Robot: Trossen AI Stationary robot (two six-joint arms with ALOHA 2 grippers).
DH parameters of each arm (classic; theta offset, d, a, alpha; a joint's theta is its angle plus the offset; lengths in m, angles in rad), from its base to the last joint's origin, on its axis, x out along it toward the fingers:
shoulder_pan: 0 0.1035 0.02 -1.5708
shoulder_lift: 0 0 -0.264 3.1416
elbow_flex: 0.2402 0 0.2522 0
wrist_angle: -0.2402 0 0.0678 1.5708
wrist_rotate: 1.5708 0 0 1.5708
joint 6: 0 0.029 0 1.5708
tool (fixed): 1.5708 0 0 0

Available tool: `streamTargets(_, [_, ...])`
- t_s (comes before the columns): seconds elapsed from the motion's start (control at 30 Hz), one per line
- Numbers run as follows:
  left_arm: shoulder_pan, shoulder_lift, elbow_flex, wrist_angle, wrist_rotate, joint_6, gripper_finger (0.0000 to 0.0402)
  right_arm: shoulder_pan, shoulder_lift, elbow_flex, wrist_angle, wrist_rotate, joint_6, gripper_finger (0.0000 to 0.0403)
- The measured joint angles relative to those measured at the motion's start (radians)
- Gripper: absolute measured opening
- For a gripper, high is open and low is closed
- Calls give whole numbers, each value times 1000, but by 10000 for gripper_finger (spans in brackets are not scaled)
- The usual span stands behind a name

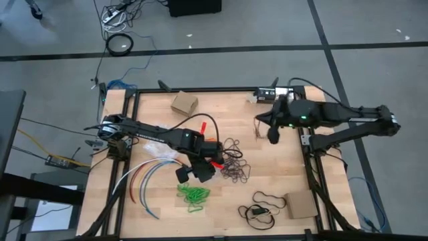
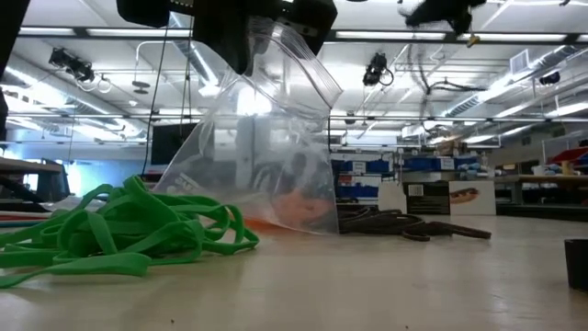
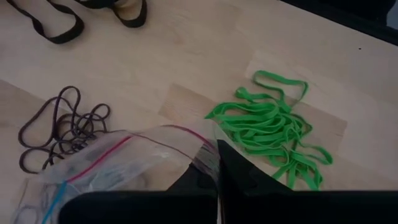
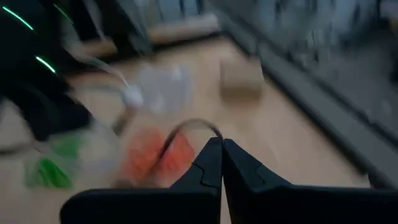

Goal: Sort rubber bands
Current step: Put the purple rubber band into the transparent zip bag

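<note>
- Three colours of rubber bands on my tabletop: the green heap sits near the front, the dark bands are spread just right of centre, and the orange ones lie in a heap outside the clear zip bag.
- My left pincer is clamped on the bag's top edge, holding it upright with its bottom resting on the wood; I judge that keeps the mouth up so bands can go in.
- The green heap lies just beside the bag, a loose dark tangle close on the other side, so any sideways swing could drag bands along.
- My right pincer hangs closed on some thin dark bands above the far right of the tabletop, well apart from the heaps, moving.
- Open room: bare wood between the right arm and the dark bands. The coloured cables crowd the left, a cardboard box the far side, a thin black cord loop the near right.
</note>
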Motion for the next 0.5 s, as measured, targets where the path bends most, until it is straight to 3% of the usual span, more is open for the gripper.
streamTargets(0.17, [-1, -1, 31, -6, -5, 0, 0, 25, 34, 6, 155, -64, -24, 0])
streamTargets(0.33, [-1, -1, 56, -11, -5, 0, 0, -21, 120, -6, -61, -80, 55, 0])
streamTargets(0.5, [-1, -1, 60, -20, -6, -1, 0, 18, 106, 9, 13, -40, 24, 0])
